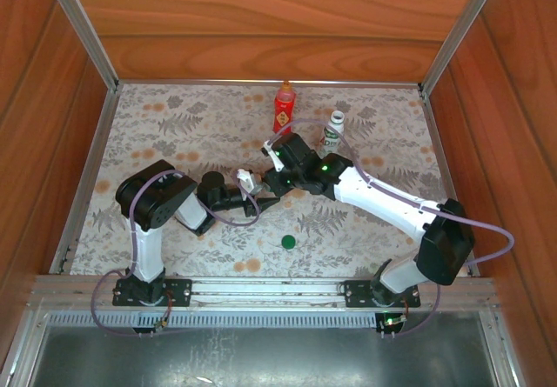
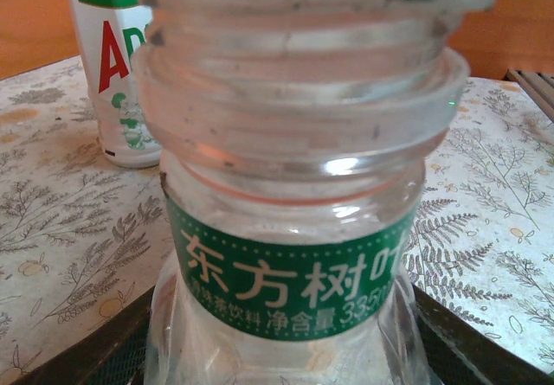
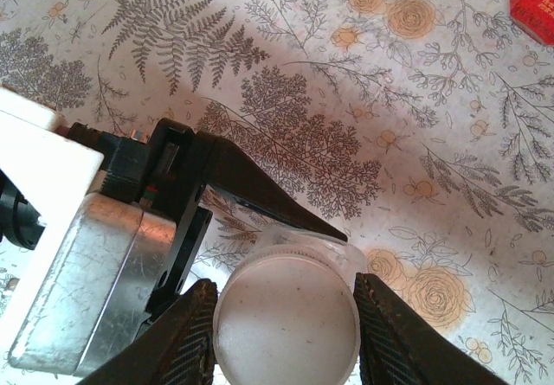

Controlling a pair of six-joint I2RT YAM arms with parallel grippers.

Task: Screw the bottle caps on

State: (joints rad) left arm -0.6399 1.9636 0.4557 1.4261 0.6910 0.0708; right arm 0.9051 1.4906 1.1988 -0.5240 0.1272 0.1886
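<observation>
From above, the left gripper [image 1: 268, 197] and right gripper [image 1: 277, 182] meet at mid-table. The red bottle [image 1: 285, 107] and the white bottle [image 1: 333, 132] stand upright behind them, and a green cap [image 1: 288, 241] lies flat nearer the bases. In the left wrist view the clear bottle [image 2: 294, 255] stands very close with its neck threads exposed, clamped between that claw's dark fingers [image 2: 467, 346]. The right wrist view looks down on a white cap [image 3: 286, 324] at the bottle's mouth, with the right claw's narrowly parted fingers [image 3: 394, 342] pressed against either side of it.

Far-left mat [image 1: 165, 117] seems free; red bottle [image 1: 285, 107] and white bottle [image 1: 333, 131] stand right.
</observation>
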